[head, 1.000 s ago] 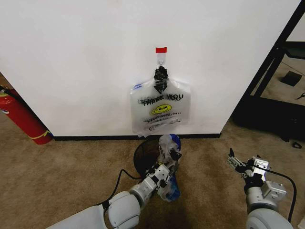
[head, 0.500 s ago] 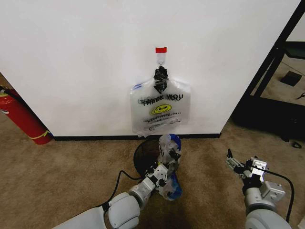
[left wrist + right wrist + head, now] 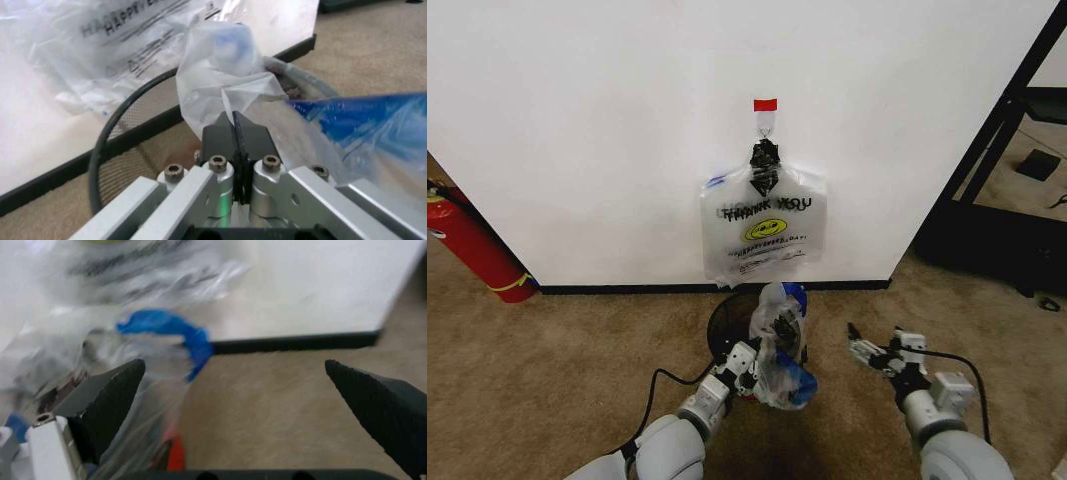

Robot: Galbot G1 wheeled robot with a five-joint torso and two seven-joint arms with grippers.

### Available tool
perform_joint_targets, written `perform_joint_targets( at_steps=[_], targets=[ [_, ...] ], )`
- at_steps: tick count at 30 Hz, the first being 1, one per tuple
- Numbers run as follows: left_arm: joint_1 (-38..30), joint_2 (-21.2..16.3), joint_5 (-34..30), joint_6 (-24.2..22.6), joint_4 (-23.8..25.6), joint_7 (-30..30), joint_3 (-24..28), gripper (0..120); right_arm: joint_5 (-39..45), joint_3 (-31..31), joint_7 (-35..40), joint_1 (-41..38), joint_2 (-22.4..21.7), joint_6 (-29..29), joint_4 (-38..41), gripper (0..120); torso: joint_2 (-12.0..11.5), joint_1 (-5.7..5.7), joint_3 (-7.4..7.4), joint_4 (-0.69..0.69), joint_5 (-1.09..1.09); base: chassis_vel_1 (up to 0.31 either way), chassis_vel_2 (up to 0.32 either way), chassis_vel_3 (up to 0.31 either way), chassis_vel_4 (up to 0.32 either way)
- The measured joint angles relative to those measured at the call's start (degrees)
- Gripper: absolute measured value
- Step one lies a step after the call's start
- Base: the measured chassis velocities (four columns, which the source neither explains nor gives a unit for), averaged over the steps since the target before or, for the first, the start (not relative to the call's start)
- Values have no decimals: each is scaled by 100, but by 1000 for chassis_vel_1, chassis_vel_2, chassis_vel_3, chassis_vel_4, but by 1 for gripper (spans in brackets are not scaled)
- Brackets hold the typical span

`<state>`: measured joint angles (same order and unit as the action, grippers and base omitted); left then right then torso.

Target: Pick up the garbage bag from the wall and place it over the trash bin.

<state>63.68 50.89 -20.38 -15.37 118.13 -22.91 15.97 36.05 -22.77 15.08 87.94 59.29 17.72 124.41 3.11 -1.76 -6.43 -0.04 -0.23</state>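
The garbage bag (image 3: 777, 335), thin and see-through with blue streaks, hangs crumpled over the near right rim of the trash bin (image 3: 727, 322), a black mesh bin at the foot of the wall (image 3: 577, 120). My left gripper (image 3: 757, 358) is shut on a fold of the garbage bag (image 3: 220, 75), its fingertips (image 3: 233, 124) pinched together just beside the bin's rim (image 3: 127, 115). My right gripper (image 3: 867, 352) is open, low over the carpet to the right of the bag. In the right wrist view its spread fingers (image 3: 100, 395) frame the bag's blue edge (image 3: 167, 330).
A bundle of "THANK YOU" bags (image 3: 765, 225) hangs from a hook (image 3: 765, 128) under a red tape patch (image 3: 765, 104), right above the bin. A red fire extinguisher (image 3: 472, 245) stands at the left. A black frame (image 3: 997, 150) rises at the right. The floor is brown carpet.
My right gripper has swung left toward the bag. My left gripper has shifted a little left with the bag still in it.
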Motion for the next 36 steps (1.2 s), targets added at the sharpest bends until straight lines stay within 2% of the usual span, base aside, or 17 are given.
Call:
perform_joint_targets(
  at_steps=[5,11,19,25,36],
  targets=[
    [52,-18,-2,27,3,0,-20,0,159,225,-127,-240,-165,236,-130,100,0,0,0,-4,0,0,0,0,0],
    [129,1,18,35,17,9,-6,0,250,732,-154,-718,-312,526,-375,100,0,0,0,-2,0,0,0,0,0],
    [133,-7,30,41,21,19,24,0,515,1214,84,-1460,-287,705,-701,100,0,0,0,-2,0,0,0,0,0],
    [117,-15,27,42,20,25,24,0,1087,1581,590,-2118,-154,1039,-1004,100,0,0,0,-2,0,0,0,0,0],
    [150,-23,19,50,20,30,-14,0,1426,1964,1025,-2579,86,1424,-1364,100,0,0,0,-2,-1,0,0,0,0]
  ],
)
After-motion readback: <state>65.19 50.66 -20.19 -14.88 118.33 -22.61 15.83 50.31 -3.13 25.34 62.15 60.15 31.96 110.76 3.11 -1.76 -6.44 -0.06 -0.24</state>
